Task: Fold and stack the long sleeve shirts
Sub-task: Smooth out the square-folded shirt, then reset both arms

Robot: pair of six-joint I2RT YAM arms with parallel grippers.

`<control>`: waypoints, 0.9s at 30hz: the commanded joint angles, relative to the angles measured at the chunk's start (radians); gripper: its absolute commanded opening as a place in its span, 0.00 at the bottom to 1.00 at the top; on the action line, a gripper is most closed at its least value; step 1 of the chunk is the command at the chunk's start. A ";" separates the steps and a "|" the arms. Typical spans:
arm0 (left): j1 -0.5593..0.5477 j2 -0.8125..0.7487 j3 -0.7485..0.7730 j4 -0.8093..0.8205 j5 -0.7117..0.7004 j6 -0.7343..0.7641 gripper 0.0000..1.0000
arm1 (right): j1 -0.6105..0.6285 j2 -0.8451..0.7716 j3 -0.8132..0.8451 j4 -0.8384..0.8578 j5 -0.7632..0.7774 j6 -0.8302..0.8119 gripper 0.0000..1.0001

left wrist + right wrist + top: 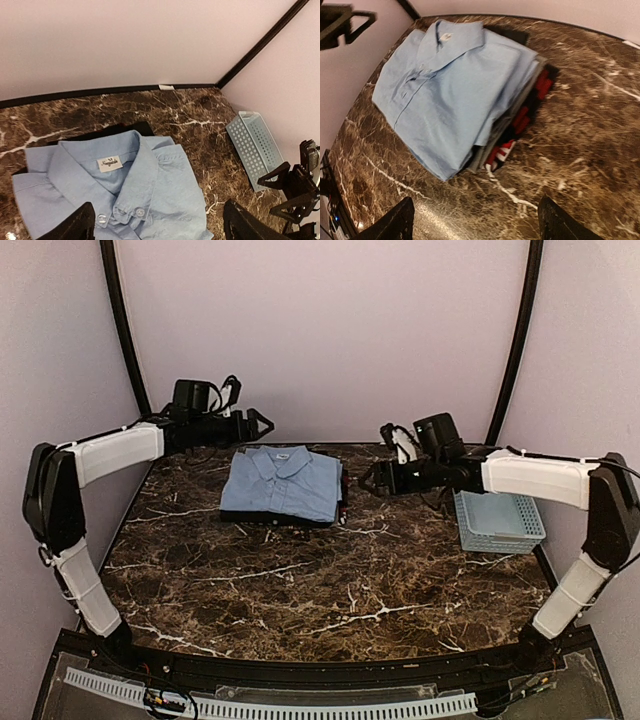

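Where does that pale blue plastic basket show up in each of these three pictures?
Top external: the basket sits at the right, mid-height.
Left wrist: the basket is near the right edge, mid-height.
Right wrist: not in view.
Shared landmark: the folded light blue shirt, seen in all three.

Folded light blue shirt (282,483) stacked atop black shirt (131,129).

Robot test booth: plain pale walls (320,330) around a marbled table (300,590)
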 commanded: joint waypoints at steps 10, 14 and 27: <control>0.087 -0.648 -0.396 -0.076 -0.525 0.119 0.99 | -0.287 -0.329 0.036 -0.277 0.322 -0.096 0.99; 0.132 -0.708 -0.412 -0.117 -0.468 0.139 0.99 | -0.320 -0.394 0.037 -0.274 0.332 -0.107 0.99; 0.133 -1.022 -0.610 -0.137 -0.443 0.210 0.99 | -0.321 -0.689 -0.146 -0.243 0.358 -0.177 0.99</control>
